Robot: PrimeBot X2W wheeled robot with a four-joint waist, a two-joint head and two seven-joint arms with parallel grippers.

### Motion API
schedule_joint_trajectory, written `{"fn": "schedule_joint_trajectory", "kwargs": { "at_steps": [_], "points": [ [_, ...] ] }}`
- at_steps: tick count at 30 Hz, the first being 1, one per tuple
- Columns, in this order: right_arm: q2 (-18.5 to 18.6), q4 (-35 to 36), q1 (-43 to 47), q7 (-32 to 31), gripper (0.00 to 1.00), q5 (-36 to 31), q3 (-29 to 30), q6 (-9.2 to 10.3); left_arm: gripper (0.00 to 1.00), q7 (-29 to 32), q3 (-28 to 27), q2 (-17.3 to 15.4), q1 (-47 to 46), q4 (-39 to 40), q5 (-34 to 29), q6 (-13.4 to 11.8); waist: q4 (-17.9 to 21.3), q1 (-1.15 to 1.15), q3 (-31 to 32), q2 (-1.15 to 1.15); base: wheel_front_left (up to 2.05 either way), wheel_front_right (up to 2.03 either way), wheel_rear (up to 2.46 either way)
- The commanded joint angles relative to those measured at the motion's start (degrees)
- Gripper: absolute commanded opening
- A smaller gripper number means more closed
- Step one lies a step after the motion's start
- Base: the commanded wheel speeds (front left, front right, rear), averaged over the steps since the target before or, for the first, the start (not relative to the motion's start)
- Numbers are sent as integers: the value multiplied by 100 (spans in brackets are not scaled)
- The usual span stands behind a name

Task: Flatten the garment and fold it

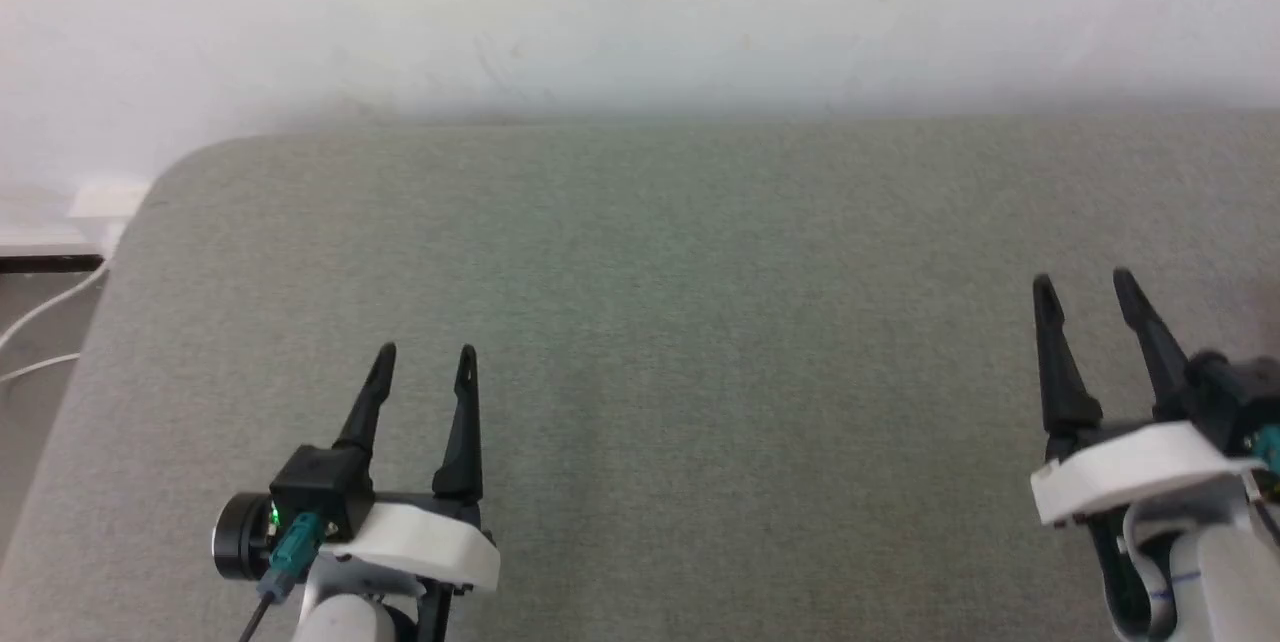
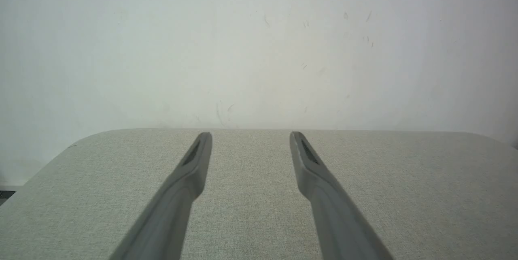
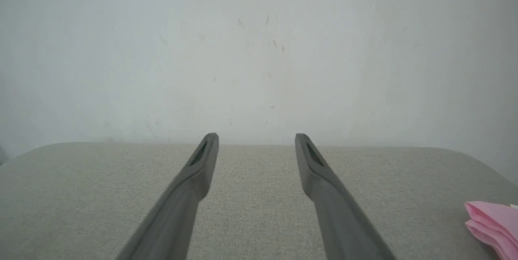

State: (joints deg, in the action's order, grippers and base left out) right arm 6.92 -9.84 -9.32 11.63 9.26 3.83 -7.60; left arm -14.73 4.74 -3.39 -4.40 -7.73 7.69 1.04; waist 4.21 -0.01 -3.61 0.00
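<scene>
Grey woven cloth is covering the tabletop [image 1: 700,322], which is running back to a pale, scuffed wall [image 1: 640,12]. Off its rounded left corner, white cables [image 1: 40,322] are trailing down toward the floor. Moving rightward, the left claw [image 1: 426,360] is hovering well above the near left part of the tabletop, its two dark fingers standing well apart, gripping nothing and pointing at the wall. Plain grey cloth is stretching between the two arms. Further right, the right claw [image 1: 1083,284] is hanging close to the right edge of the head view, likewise spread wide and carrying nothing. The garment [image 3: 487,221] is showing at the lower right corner of the right wrist view as a neatly folded pink stack, lying on the tabletop to the right of that claw and apart from its fingers. How much of it is lying beyond the frame cannot be told, and no waistband or label is visible. Judging from this, the task is at its end: the garment is already folded and set aside, and the empty arms are drawing back. The next move is likely calling for both arms to draw back to rest and close their empty fingers, leaving the pink stack where it is.
</scene>
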Motion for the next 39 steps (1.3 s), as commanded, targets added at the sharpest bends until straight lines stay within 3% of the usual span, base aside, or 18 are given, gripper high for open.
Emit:
{"fn": "schedule_joint_trajectory", "kwargs": {
  "at_steps": [1, 10, 28, 29, 39],
  "points": [
    [-104, 147, 212, -15, 100, -60, 82, 11, 100, -27, 18, 21, 103, -31, 70, 38, -300, 1, 282, 0, 0, 0, 0],
    [-393, 529, 1093, -161, 100, -171, 241, 11, 100, -27, 71, 45, 325, -67, 196, 2, -395, 1, 409, 0, 0, 0, 0],
    [-403, 491, 1252, -229, 100, 36, 21, 11, 100, -27, 66, 50, 551, -140, 315, -89, -369, 1, 514, 0, 0, 0, 0],
    [-381, 494, 1192, -238, 0, -7, 19, 0, 0, 4, 64, 37, 520, -125, 291, -59, -368, 1, 514, 0, 0, 0, 0],
    [-377, 493, 1192, -250, 0, -9, 21, 0, 0, 8, 67, 36, 520, -125, 292, -59, -367, 1, 515, 0, 0, 0, 0]
  ]
}}
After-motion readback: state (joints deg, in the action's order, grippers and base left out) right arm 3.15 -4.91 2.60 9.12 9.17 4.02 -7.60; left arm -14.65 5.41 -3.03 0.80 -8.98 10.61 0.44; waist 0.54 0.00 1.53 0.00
